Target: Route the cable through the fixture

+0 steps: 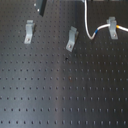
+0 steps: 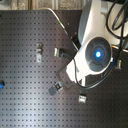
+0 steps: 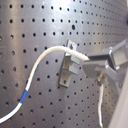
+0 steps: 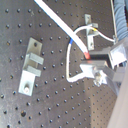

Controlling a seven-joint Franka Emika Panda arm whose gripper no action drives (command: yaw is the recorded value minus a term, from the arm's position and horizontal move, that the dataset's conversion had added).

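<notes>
In the first wrist view, the long thin white cable (image 3: 37, 72) arches over the notched top of the small silver-grey bent-metal fixture (image 3: 69, 67), just ahead of our jaws. Our grey gripper (image 3: 97, 70) pinches the cable's end. We judge seating remains.

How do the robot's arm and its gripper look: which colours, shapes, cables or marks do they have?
In the second exterior view, the arm is white and rounded, with a dark round cap bearing a glowing blue light. Black cables run along it. In both wrist views, the gripper has grey, blocky metal fingers; the second wrist view shows a small red mark there.
</notes>
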